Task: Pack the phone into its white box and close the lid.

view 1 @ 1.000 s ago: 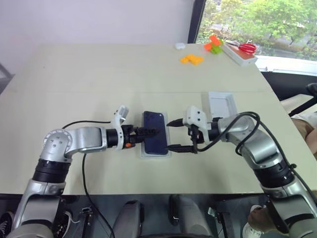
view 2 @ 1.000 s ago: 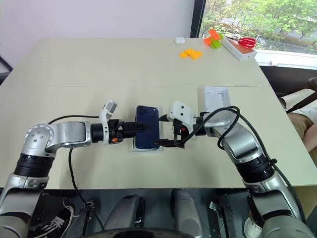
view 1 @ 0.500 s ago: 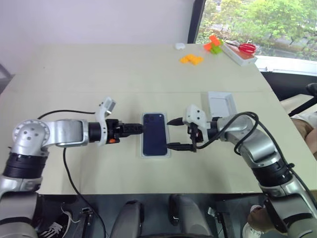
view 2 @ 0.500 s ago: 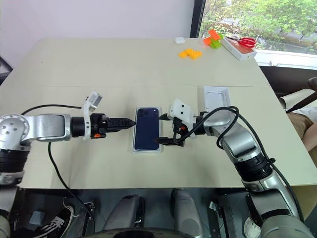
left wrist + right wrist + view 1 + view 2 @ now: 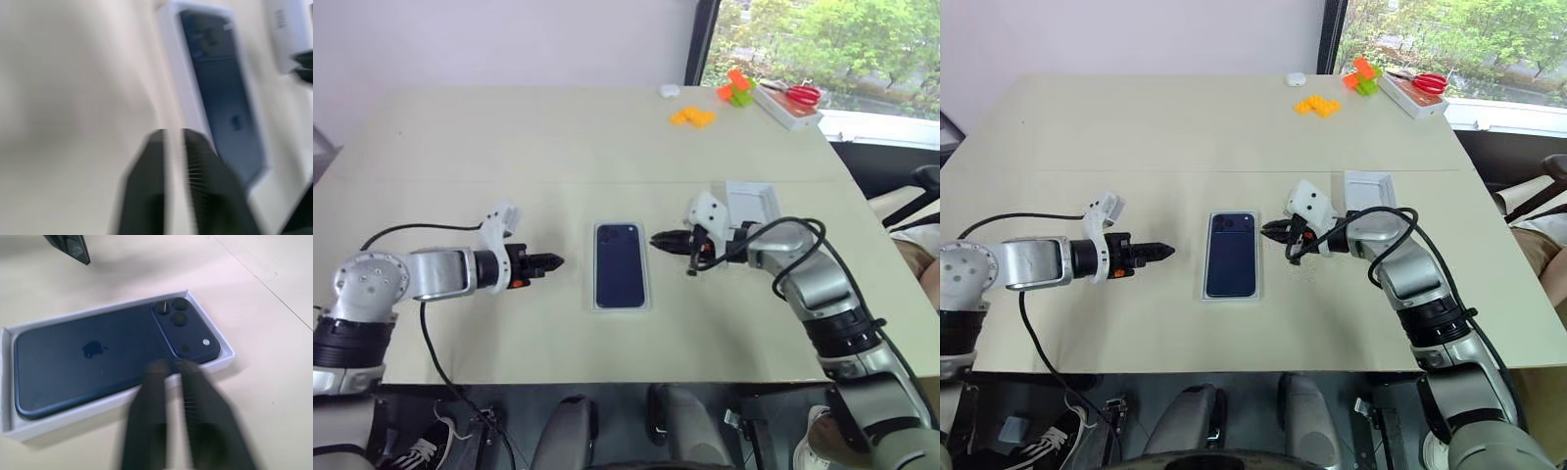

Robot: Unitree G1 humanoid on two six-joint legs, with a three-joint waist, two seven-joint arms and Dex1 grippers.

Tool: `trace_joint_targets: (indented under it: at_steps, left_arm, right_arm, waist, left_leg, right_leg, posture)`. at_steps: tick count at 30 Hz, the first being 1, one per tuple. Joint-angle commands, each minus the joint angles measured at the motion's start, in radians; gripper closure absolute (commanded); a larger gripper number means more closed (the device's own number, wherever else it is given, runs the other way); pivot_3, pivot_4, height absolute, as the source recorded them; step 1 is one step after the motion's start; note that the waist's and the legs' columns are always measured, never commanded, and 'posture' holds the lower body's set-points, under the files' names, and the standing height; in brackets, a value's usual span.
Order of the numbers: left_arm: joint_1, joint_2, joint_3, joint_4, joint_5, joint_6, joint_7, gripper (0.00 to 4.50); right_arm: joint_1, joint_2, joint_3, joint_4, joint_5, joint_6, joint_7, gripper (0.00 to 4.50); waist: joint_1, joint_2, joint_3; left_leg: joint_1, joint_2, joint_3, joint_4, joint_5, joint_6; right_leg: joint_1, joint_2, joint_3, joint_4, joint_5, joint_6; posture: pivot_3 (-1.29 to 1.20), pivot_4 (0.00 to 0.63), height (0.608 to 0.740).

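The dark navy phone [image 5: 620,264] lies back-up inside the white box [image 5: 621,306] at the table's middle, its camera cluster at the far end. The wrist views also show the phone [image 5: 98,357] and the box wall [image 5: 73,418]. My left gripper [image 5: 553,261] is shut and empty, a short gap to the left of the box. My right gripper [image 5: 656,239] is shut too, holding nothing, just right of the box's far corner. The lid [image 5: 750,204] rests on the table behind my right wrist.
Orange blocks [image 5: 691,117], a green and orange block [image 5: 735,88], red scissors [image 5: 793,95] on a white case and a small white object [image 5: 668,90] sit at the far right of the table. A black cable [image 5: 431,333] trails from my left arm over the near edge.
Both grippers have shut. The left one drew back leftward from the phone. The right one shifted toward the box's far right corner.
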Motion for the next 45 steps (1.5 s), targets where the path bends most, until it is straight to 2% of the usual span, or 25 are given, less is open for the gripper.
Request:
trace_joint_targets:
  at_steps: [1, 5, 8, 14, 22, 29, 33, 38, 45]
  left_arm:
    - [0.014, -0.006, -0.008, -0.059, 0.154, -0.020, -0.075, 4.47]
    - [0.019, -0.109, -0.014, -0.061, 0.240, -0.045, -0.133, 4.47]
    - [0.019, -0.155, -0.041, -0.073, 0.319, -0.024, -0.152, 4.47]
    - [0.021, -0.221, -0.064, -0.085, 0.434, 0.001, -0.189, 4.47]
    - [-0.068, -0.335, -0.036, -0.013, 0.550, 0.004, -0.215, 4.47]
    - [-0.096, -0.373, -0.007, -0.008, 0.612, 0.024, -0.260, 4.47]
    - [-0.130, -0.406, -0.041, 0.049, 0.724, -0.038, -0.285, 4.47]
    - [-0.161, -0.459, -0.029, 0.076, 0.794, -0.054, -0.300, 4.47]
    - [-0.135, -0.465, -0.005, 0.028, 0.811, -0.013, -0.333, 4.47]
  right_arm:
    - [0.010, 0.010, -0.010, 0.002, -0.011, -0.059, -0.002, 4.49]
    - [0.042, -0.020, 0.073, 0.093, -0.160, -0.200, -0.027, 4.49]
    - [0.063, -0.020, 0.104, 0.109, -0.214, -0.246, -0.041, 4.49]
    - [0.079, 0.017, 0.113, 0.080, -0.228, -0.248, -0.049, 4.49]
    - [0.012, 0.093, 0.093, 0.129, -0.239, -0.247, -0.088, 4.49]
    - [-0.049, 0.129, 0.086, 0.197, -0.267, -0.292, -0.129, 4.49]
    - [-0.048, 0.127, 0.093, 0.224, -0.281, -0.316, -0.124, 4.49]
    - [-0.037, 0.123, 0.095, 0.210, -0.285, -0.314, -0.105, 4.49]
    - [-0.027, 0.103, 0.097, 0.214, -0.312, -0.323, -0.086, 4.49]
  waist:
    - [0.000, 0.000, 0.000]
    - [0.003, 0.000, 0.000]
    - [0.001, 0.000, 0.000]
    - [-0.001, 0.000, 0.000]
    - [0.001, 0.001, 0.000]
    - [-0.001, 0.001, 0.000]
    - [0.002, 0.001, 0.000]
    - [0.000, 0.001, 0.000]
    - [-0.003, 0.001, 0.000]
  left_leg:
    - [0.000, 0.000, 0.000, 0.000, 0.000, 0.000]
    - [0.000, 0.000, 0.001, 0.000, 0.000, 0.000]
    - [-0.001, 0.000, 0.001, 0.000, 0.000, 0.000]
    - [0.004, 0.000, 0.000, 0.000, 0.000, 0.000]
    - [0.006, 0.000, 0.000, 0.000, 0.000, 0.001]
    - [0.005, 0.001, 0.000, 0.000, 0.000, 0.001]
    - [0.005, 0.000, 0.000, 0.000, 0.000, 0.000]
    - [0.005, 0.000, 0.000, 0.000, 0.000, 0.000]
    - [0.006, 0.001, 0.000, 0.000, 0.000, 0.000]
  right_leg:
    - [0.000, 0.000, 0.000, 0.000, 0.000, 0.000]
    - [0.001, 0.000, 0.000, 0.000, 0.000, 0.000]
    - [0.001, 0.000, -0.001, -0.001, 0.000, 0.000]
    - [0.004, 0.000, 0.000, 0.000, 0.000, 0.000]
    - [0.006, 0.000, 0.000, 0.000, 0.000, 0.001]
    - [0.005, 0.000, 0.000, 0.000, 0.000, 0.001]
    - [0.005, 0.000, 0.000, 0.000, 0.000, 0.001]
    - [0.005, 0.000, 0.000, 0.000, 0.000, 0.001]
    - [0.005, 0.000, 0.000, 0.000, 0.001, 0.002]
  posture:
    - [0.00, 0.150, 0.740]
    - [0.00, 0.150, 0.740]
    - [0.00, 0.150, 0.740]
    - [0.00, 0.150, 0.740]
    - [0.00, 0.150, 0.740]
    - [0.00, 0.150, 0.740]
    - [0.00, 0.150, 0.740]
    - [0.00, 0.150, 0.740]
    - [0.00, 0.150, 0.740]
